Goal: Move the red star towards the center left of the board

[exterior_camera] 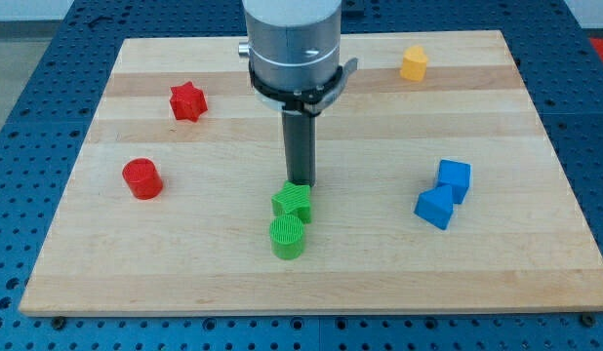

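The red star (187, 101) lies at the upper left of the wooden board (399, 283). My tip (301, 184) is near the board's middle, far to the right of and below the star. The tip stands right at the top edge of a green block (293, 203); whether it touches it I cannot tell. A red cylinder (142, 179) sits at the left, below the star.
A green cylinder (288, 237) touches the green block from below. Two blue blocks (454, 179) (435, 207) sit together at the right. A yellow block (414, 62) is at the top right. The arm's grey body (292, 44) hangs over the top middle.
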